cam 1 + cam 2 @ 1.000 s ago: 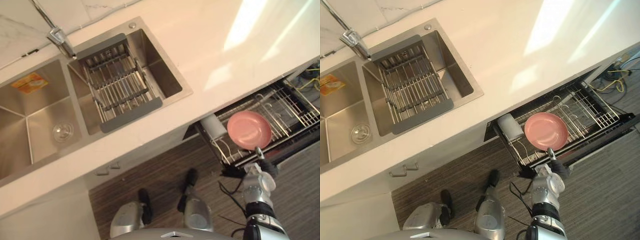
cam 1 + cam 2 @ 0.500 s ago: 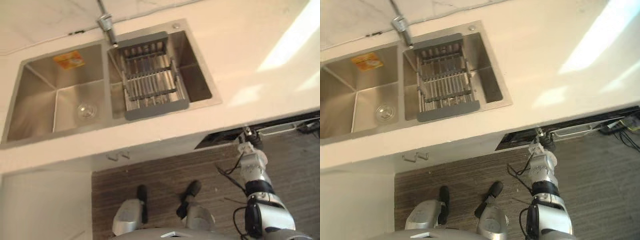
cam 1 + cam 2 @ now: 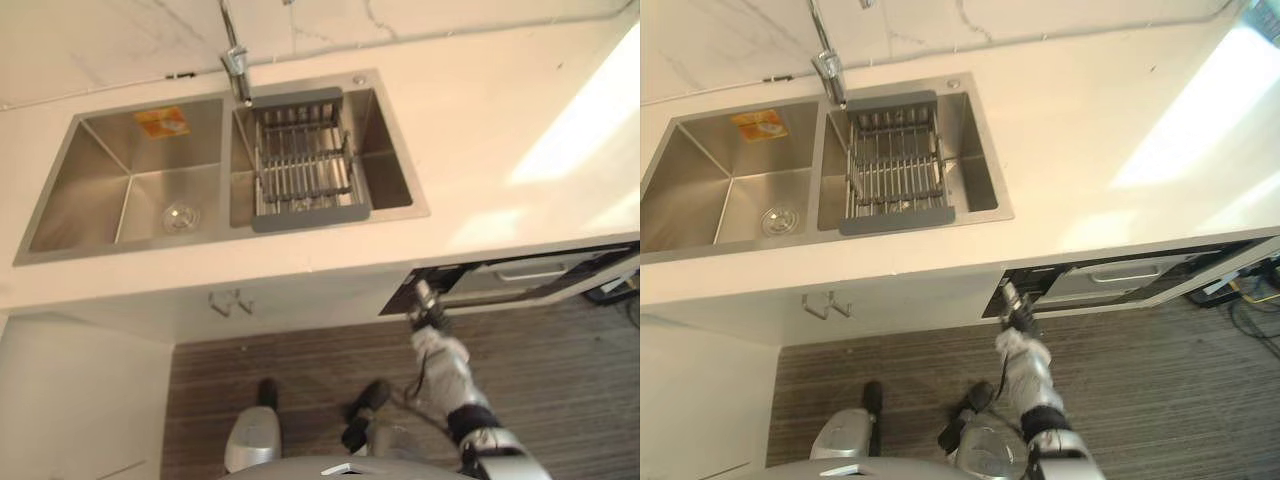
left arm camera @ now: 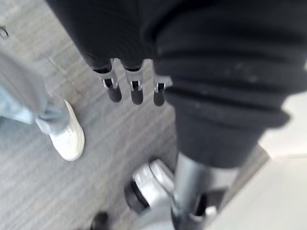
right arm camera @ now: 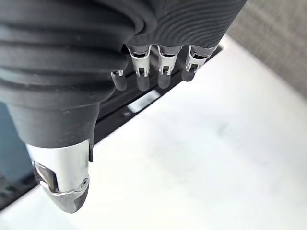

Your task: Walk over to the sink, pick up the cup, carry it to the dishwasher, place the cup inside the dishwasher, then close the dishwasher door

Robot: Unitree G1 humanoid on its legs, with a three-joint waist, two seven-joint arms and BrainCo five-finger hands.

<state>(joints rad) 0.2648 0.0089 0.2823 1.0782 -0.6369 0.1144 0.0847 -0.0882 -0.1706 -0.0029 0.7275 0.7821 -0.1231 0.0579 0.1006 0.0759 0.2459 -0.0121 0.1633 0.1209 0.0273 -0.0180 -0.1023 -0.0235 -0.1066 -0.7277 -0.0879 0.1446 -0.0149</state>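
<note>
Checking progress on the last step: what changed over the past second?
The dishwasher door went from wide open, rack and pink plate showing, to nearly shut; a dark gap remains. The right hand followed it in, fingers straight at its edge. The sink and its drain basket stayed put; the left hand hangs idle.

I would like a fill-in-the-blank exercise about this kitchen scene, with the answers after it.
The wire rack sits in the sink's ___ basin. The orange sticker is stuck in the ___ basin. The right hand is at the dishwasher, which is under the ___.
Missing words: right; left; counter.
</note>
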